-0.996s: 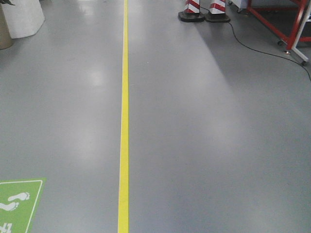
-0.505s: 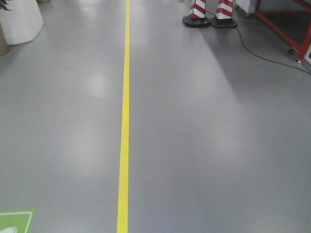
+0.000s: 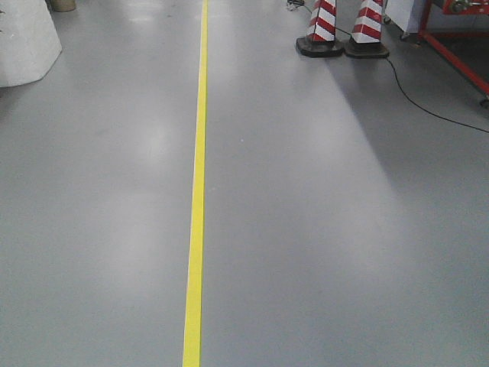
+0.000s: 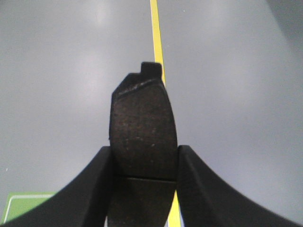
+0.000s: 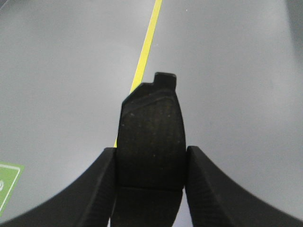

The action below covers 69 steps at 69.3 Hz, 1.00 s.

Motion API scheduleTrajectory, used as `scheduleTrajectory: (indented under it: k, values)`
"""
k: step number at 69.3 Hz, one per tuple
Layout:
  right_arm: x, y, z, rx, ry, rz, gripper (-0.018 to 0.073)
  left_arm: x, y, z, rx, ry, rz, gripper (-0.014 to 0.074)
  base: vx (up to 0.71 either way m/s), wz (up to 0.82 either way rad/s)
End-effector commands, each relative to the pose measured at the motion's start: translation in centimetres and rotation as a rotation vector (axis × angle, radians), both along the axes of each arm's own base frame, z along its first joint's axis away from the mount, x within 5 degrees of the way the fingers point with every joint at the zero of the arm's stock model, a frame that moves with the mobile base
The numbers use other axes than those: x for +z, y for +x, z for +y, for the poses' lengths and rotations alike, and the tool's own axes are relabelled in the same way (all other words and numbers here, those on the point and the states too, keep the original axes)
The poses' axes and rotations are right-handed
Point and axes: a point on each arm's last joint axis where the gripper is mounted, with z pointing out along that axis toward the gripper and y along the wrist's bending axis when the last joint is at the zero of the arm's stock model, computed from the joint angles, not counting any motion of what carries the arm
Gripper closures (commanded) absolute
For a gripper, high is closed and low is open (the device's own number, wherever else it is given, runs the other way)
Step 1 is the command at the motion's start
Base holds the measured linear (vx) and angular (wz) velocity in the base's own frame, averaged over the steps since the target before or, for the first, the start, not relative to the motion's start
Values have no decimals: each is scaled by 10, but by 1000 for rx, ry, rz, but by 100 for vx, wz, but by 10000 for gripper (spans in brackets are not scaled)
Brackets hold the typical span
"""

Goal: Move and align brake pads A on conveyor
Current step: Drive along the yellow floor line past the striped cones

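Both wrist views look down at a floor. The left gripper (image 4: 144,156) has its black fingers (image 4: 94,189) pinching a small, flat, dark grey, slightly curved oblong brake pad (image 4: 142,125) by its two long edges, close to the cross groove. A small end tab points away from the camera. The right gripper (image 5: 151,153) has its fingers (image 5: 208,189) clamped the same way on a second brake pad (image 5: 151,127), tab outward. Each pad hangs in the air above the floor and touches nothing else.

The pads look rigid and dense for their size, with a gritty face that should resist slipping. They appear sturdy rather than fragile. A hold across the narrow width near the middle seems well balanced.

The conveyor is not in any view, so no alignment can be judged.

The front view shows a smooth grey floor (image 3: 344,229) with a yellow painted line (image 3: 196,214) running straight ahead. Far ahead on the right stand two red-and-white striped cones (image 3: 324,30), with a black cable (image 3: 428,103) and a red metal frame (image 3: 458,50) beside them. A white block (image 3: 27,42) sits far left. A green floor sign (image 4: 23,205) shows at the corner of the wrist views. The path along the line looks unobstructed.
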Motion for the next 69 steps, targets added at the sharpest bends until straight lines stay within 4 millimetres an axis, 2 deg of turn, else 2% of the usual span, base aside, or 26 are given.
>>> scheduleTrajectory:
  k: [1,69]
  values:
    - [14,3,0,-7,21,-106,571,12,5,0,-3,-1,-94,603,68,5]
    - [14,3,0,-7,21,-106,571,12,4,0,-3,-1,-97,603,74,7]
